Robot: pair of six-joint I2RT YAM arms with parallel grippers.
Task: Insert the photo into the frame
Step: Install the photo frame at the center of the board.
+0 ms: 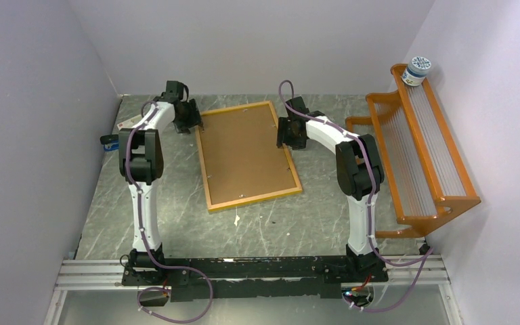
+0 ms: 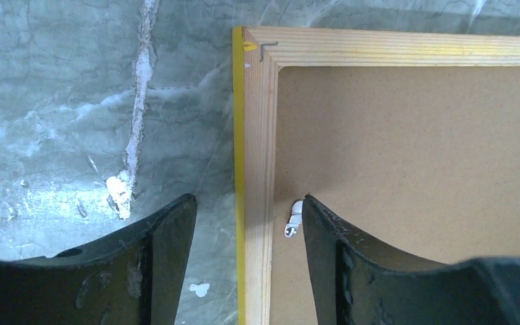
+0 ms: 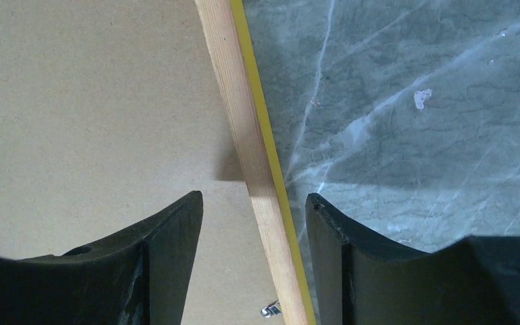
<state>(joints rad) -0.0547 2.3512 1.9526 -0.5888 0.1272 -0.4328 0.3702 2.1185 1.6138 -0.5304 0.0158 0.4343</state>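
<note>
I see the frame (image 1: 254, 199) flat on the table (image 1: 298, 227), back up, its long axis running away from me. The left jaws straddle its left rail and the right jaws its right rail, both parted and gripping nothing. The photo is unseen, possibly under the backing panel (image 1: 247, 152).

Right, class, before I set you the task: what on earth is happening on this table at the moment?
Two robot arms are working on a wooden frame that lies face down on the table, with its brown backing board set in it. The left tool hangs open astride one long rail near a corner, beside a small metal clip. The right tool hangs open astride the opposite rail. Neither grips anything. No photo shows in any view.
</note>
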